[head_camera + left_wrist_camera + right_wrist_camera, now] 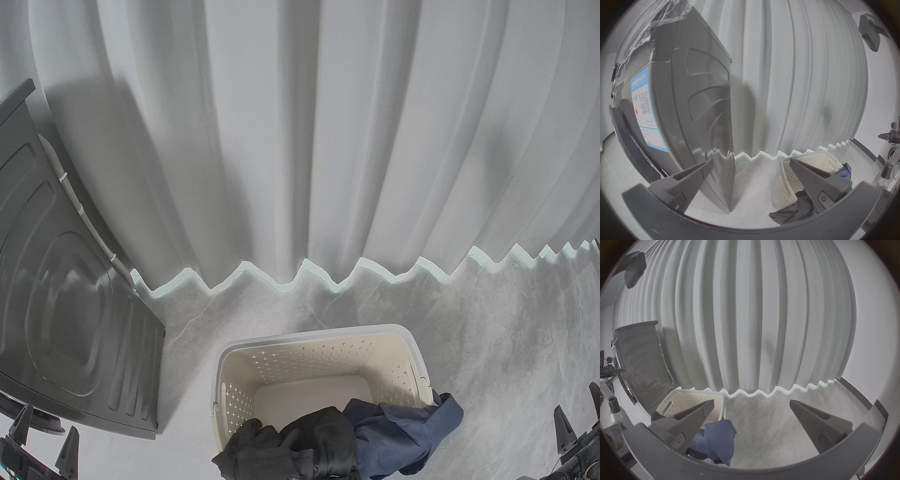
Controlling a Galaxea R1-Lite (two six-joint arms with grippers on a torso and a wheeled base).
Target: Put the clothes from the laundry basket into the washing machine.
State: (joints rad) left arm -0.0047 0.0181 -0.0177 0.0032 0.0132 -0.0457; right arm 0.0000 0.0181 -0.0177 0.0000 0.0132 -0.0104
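1. Left gripper: fingers spread wide, nothing between them. It hangs low on the robot's left, close by the near corner of the washing machine.
2. Right gripper: fingers just as wide, nothing held. It sits low on the robot's right, over grey floor and apart from the laundry basket.
3. Laundry basket: cream plastic with perforated walls, upright on the floor. It stands straight ahead of the robot, between the two grippers.
4. Clothes, both bunched at the basket's near side:
   - The black garment is heaped over the near rim, with part of it spilling outside.
   - The blue garment touches it on the robot's right. It drapes over the near right corner, with a fold hanging down the outer wall.
5. Washing machine: dark grey, on the robot's left of the basket, near it but not touching.
   - Its ribbed side panel faces the basket.
   - A grey hose runs down its rear edge.
   - A blue-bordered label sits on its front face.
   - Whether the door is open cannot be told.
6. Backdrop: a white pleated curtain runs behind everything, its hem meeting the marbled floor
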